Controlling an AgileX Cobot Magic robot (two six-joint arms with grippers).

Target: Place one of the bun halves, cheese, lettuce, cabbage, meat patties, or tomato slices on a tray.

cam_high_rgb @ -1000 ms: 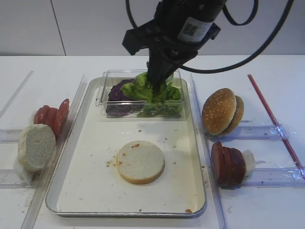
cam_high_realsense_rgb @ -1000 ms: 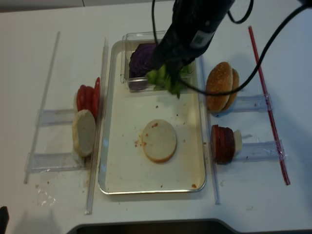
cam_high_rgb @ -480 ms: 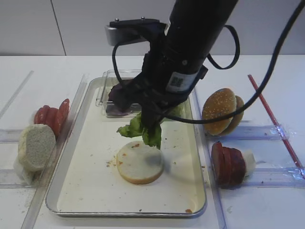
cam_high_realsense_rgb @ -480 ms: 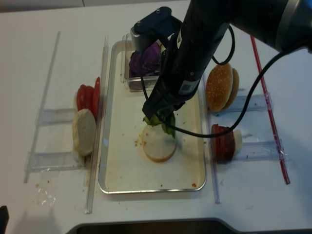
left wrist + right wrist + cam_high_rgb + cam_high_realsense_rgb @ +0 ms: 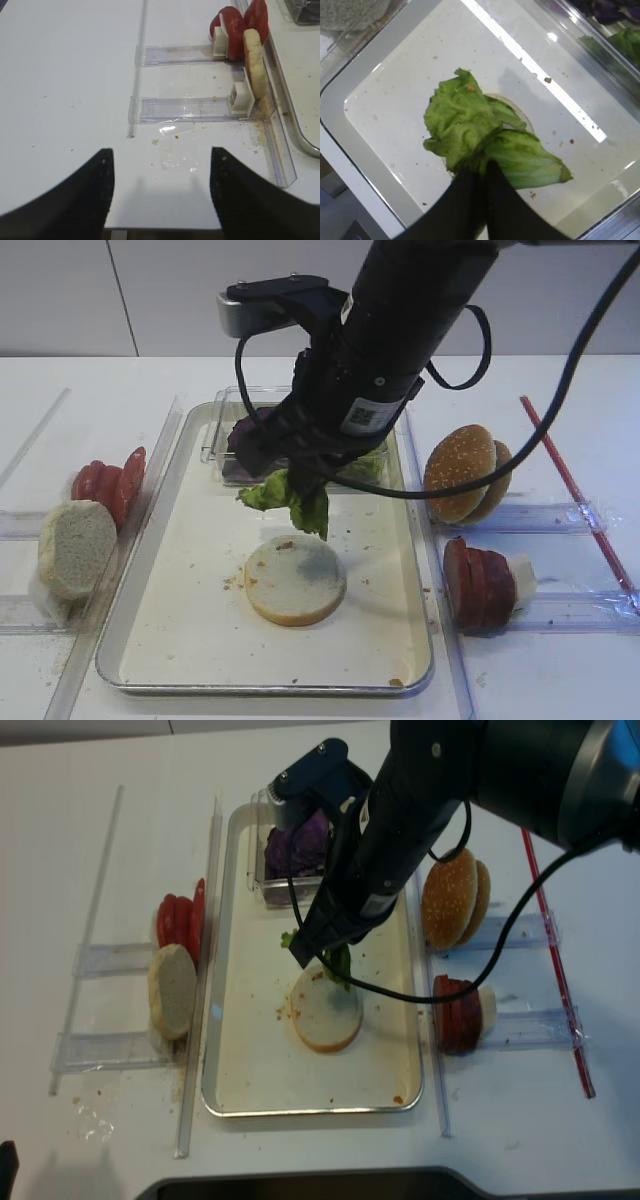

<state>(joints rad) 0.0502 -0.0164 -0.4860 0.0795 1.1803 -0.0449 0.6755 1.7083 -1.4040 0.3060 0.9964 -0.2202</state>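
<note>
My right gripper (image 5: 485, 167) is shut on a green lettuce (image 5: 465, 120) leaf, which hangs from the arm (image 5: 290, 502) just above a pale bun half (image 5: 295, 580) lying flat on the metal tray (image 5: 190, 630). In the wrist view the leaf covers most of that bun. My left gripper (image 5: 160, 155) stands open over bare white table, short of the left racks, with nothing between its fingers. Purple cabbage (image 5: 295, 845) sits in the clear box (image 5: 225, 455) at the tray's far end. No cheese can be made out.
Tomato slices (image 5: 110, 480) and another pale bun half (image 5: 75, 545) stand in clear racks left of the tray. Sesame buns (image 5: 465, 472) and meat patties (image 5: 480, 580) stand in racks on the right. A red rod (image 5: 570, 490) lies at the far right.
The right gripper carried the lettuce down from above the clear box toward the near side, to above the bun half. The left gripper has not changed.
</note>
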